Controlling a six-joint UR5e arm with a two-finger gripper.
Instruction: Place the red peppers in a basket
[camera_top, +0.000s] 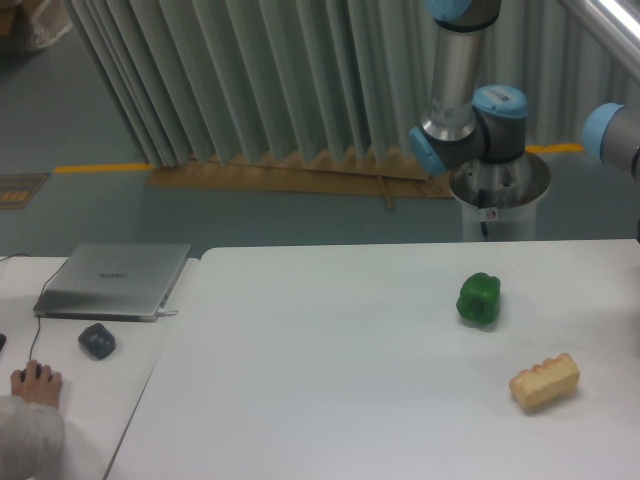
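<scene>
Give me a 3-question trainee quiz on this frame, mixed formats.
1. True or false: a red pepper is visible on the table.
2. Which item lies nearer the camera: (a) green pepper or (b) tan block?
3. Fill in: the closed laptop sits on the ____ side of the image.

Key: 1 false; no red pepper or basket shows. 2 b. 3 left. The arm's fingers are out of view.
</scene>
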